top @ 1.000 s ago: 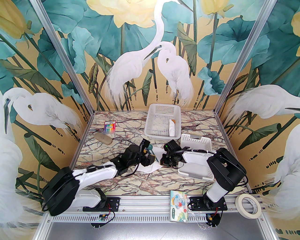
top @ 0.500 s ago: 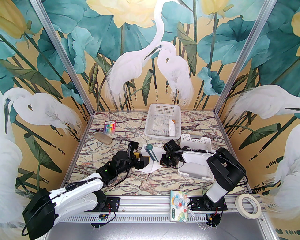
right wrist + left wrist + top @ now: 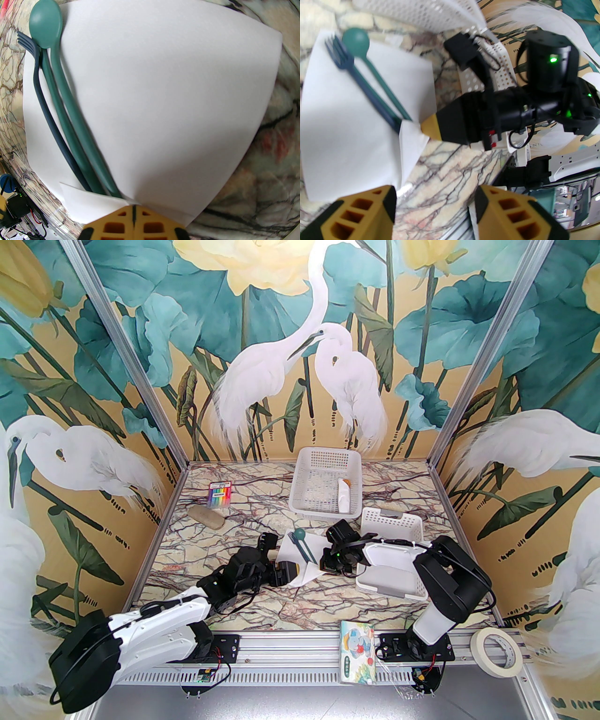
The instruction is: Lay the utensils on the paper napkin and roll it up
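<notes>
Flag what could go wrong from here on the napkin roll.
1. The shut right gripper pins just a folded corner of the napkin over the handles; a tug from the open left gripper may tear the sheet or pull it free.
2. The spoon bowl pokes past the napkin's edge beside the fork tines, so both could slide out during rolling.

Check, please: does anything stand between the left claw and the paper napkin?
Nothing visible does. Bare table lies between the open left claw and the near edge of the paper napkin.

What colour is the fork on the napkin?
The fork is dark navy blue, beside the teal-green spoon; clearest in the right wrist view.
</notes>
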`<state>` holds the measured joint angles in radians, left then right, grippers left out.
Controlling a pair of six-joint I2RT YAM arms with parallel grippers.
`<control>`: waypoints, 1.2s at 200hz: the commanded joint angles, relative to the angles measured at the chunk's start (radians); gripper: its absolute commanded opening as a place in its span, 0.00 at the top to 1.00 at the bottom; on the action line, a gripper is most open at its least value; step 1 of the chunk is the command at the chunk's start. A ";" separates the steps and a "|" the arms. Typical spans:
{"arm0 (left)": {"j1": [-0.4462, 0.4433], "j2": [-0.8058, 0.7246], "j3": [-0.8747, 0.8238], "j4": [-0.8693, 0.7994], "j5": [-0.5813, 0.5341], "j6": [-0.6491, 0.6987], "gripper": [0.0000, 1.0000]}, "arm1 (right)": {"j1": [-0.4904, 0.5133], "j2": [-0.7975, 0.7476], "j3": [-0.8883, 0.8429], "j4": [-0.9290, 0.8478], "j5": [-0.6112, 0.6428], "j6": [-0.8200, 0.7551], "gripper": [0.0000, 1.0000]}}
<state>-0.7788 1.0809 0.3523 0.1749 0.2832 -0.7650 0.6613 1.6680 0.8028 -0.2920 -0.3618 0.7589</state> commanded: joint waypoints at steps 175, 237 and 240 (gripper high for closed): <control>-0.015 0.285 0.030 0.153 0.135 -0.084 0.54 | 0.021 0.051 0.008 -0.075 0.051 -0.008 0.95; -0.016 0.347 0.035 0.214 0.168 -0.109 0.58 | 0.023 0.053 0.024 -0.100 0.058 -0.017 0.95; -0.016 0.352 0.037 0.218 0.171 -0.109 0.59 | 0.023 0.053 0.025 -0.100 0.058 -0.019 0.95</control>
<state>-0.7868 1.4025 0.3637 0.3351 0.4095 -0.8562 0.6750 1.6878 0.8333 -0.3199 -0.3557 0.7586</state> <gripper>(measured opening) 0.432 0.056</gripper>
